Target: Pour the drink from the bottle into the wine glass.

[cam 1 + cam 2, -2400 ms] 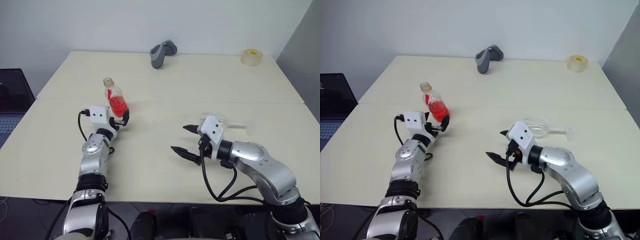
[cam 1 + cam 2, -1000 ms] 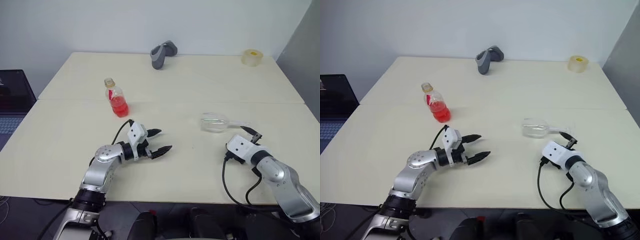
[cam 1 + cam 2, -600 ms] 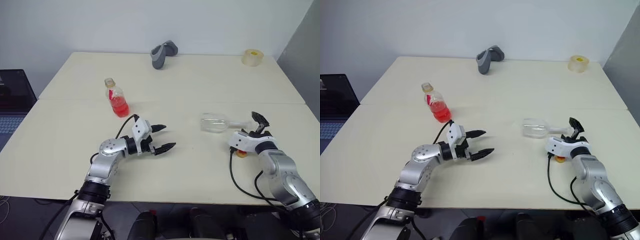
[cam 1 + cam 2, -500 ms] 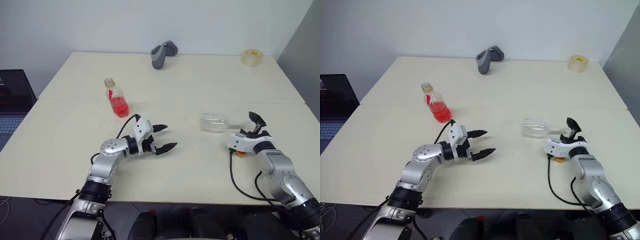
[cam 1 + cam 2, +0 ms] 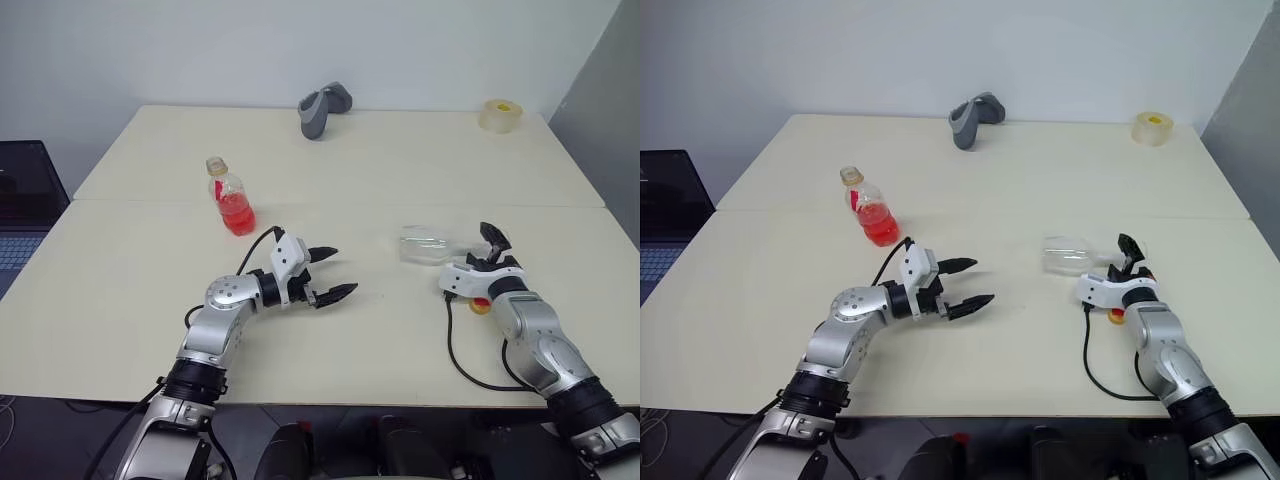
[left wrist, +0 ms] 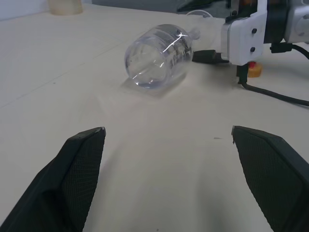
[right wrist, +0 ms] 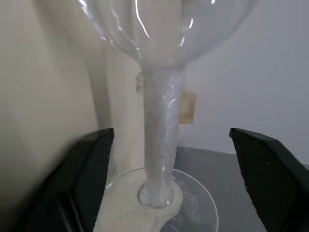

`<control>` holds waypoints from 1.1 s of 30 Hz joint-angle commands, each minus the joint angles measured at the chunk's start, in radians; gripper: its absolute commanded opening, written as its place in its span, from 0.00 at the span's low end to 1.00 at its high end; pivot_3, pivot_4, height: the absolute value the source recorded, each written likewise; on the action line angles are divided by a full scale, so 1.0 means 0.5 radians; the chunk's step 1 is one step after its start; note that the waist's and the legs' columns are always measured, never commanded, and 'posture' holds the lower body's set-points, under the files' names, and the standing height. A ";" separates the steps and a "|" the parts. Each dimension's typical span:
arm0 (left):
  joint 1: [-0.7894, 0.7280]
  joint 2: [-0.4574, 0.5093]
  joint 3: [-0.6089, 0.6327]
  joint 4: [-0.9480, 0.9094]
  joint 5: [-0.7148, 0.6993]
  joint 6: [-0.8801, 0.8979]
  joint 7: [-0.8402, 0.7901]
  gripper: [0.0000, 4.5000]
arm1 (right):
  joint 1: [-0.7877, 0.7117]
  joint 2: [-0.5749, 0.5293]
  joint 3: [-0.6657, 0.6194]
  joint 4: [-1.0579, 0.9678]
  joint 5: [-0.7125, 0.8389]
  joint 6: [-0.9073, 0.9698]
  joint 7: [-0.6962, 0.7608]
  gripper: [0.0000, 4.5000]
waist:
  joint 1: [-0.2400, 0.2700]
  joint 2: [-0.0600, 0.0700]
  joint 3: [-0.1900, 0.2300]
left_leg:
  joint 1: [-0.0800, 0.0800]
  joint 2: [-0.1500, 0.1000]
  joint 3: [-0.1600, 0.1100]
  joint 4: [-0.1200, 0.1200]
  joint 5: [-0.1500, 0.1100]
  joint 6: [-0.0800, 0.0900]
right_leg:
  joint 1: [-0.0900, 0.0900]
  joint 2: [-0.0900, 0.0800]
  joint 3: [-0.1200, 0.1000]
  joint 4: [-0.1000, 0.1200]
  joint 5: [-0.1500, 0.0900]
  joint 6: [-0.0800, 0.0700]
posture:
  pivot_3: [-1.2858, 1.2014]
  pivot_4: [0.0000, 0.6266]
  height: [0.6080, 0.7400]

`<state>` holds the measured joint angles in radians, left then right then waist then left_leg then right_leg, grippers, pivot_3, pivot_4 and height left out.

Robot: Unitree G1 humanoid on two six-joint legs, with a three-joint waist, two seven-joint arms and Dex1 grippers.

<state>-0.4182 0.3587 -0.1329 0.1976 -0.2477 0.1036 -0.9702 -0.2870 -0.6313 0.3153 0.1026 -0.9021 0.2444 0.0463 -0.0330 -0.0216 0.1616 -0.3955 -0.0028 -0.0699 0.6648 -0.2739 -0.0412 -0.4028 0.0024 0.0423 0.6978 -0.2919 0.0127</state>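
Right wrist view has the right claw [image 7: 166, 159] open astride the stem of the toppled wine glass [image 5: 425, 246], probably to stand it up; left claw [image 5: 331, 274] gapes empty over the counter [image 5: 400, 170]

the bottle [image 5: 228, 197] stands upright on the left half of the table, small, clear and round-bodied, with a pale cap on its narrow neck and a red strip down its side. red-pink drink [image 5: 238, 216] fills its lower half. the glass [image 5: 425, 246] lies on its side well to the right, clear and empty, its bowl toward the bottle and its stem [image 7: 161, 140] pointing away.
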 commanded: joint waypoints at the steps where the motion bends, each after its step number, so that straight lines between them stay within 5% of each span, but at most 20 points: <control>1: -0.028 -0.002 0.003 -0.067 -0.002 0.005 0.017 1.00 | 0.000 0.016 0.003 0.001 -0.003 -0.049 -0.013 0.63 | 0.000 0.000 0.000 | 0.000 0.000 0.000 0.000 0.000 0.000 | 0.000 0.000 0.000 0.000 0.000 0.000 | 0.52 0.24 1.00; 9: -0.015 -0.006 0.029 -0.089 -0.021 0.055 0.063 1.00 | -0.111 0.019 0.004 0.088 -0.022 -0.114 -0.038 0.03 | -0.006 -0.003 -0.002 | 0.003 0.001 0.002 0.000 -0.002 0.003 | 0.001 0.000 0.001 0.001 0.000 0.000 | 0.52 0.24 1.00; 15: 0.040 0.039 0.138 -0.137 -0.055 0.119 0.161 1.00 | -0.084 -0.091 -0.169 -0.163 0.066 -0.203 -0.027 0.03 | -0.004 -0.001 -0.001 | 0.001 0.000 0.002 0.000 -0.002 0.004 | 0.000 0.000 0.002 0.001 0.000 0.000 | 0.52 0.24 1.00; 18: 0.110 0.095 0.245 -0.194 -0.105 0.151 0.205 1.00 | -0.098 0.009 -0.289 -0.360 0.370 -0.360 -0.001 0.03 | -0.008 0.000 -0.001 | -0.001 0.001 0.003 0.000 -0.002 0.004 | -0.003 -0.001 0.003 0.001 0.000 0.000 | 0.52 0.24 1.00; 25: 0.200 0.232 0.438 -0.294 -0.209 0.188 0.208 1.00 | -0.156 0.689 -0.331 -0.364 1.404 -0.626 0.310 0.03 | -0.012 0.000 0.000 | -0.001 0.004 -0.001 -0.001 -0.002 0.004 | -0.002 0.001 -0.001 0.001 0.000 0.000 | 0.52 0.24 1.00; 33: 0.266 0.325 0.504 -0.484 -0.267 0.323 0.242 1.00 | -0.421 1.140 -0.350 0.445 1.860 -0.973 0.582 0.03 | 0.005 0.000 0.000 | -0.002 0.000 -0.002 0.000 -0.002 0.004 | -0.002 -0.003 -0.003 0.000 0.000 0.000 | 0.52 0.24 1.00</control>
<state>-0.2832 0.5094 0.0988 0.0005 -0.3581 0.2590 -0.8585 -0.4592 -0.0721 0.1745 0.2777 -0.0148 -0.1784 0.3151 -0.0306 -0.0214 0.1616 -0.3962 -0.0027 -0.0710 0.6648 -0.2749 -0.0393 -0.4037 0.0009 0.0410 0.6977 -0.2918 0.0126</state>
